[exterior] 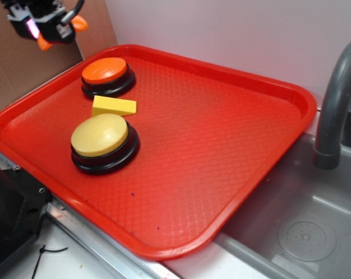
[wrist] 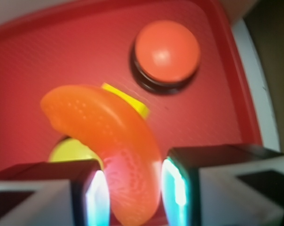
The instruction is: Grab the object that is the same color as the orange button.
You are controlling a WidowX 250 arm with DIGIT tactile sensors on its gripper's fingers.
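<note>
The orange crescent-shaped toy segment [wrist: 111, 146] is pinched between the 2 fingers of the gripper [wrist: 132, 190], its lower end clamped between the glowing pads and its curved body arching up and to the left in the wrist view. Its surface is dotted with fine texture. In the exterior view the same toy [exterior: 79, 23] shows as 2 orange tips poking out on either side of the black gripper [exterior: 45, 26], which hangs in the air above the far left corner of the tray, well clear of its surface.

Below the held segment, the orange button [exterior: 104, 71] sits on its black round base near the tray's far left corner; from the wrist view it [wrist: 167, 51] appears at upper right. Just beside it, towards the near side, lies a yellow wedge [exterior: 114, 106], partly hidden behind the toy in the wrist view [wrist: 132, 103]. Close to the wedge stands the larger yellow button [exterior: 101, 136] on a black base, only a sliver of which [wrist: 74, 153] shows from the wrist camera.

All 3 rest on the red tray [exterior: 222, 145]. To the right is a grey sink [exterior: 303, 226] with a grey faucet [exterior: 338, 99].
</note>
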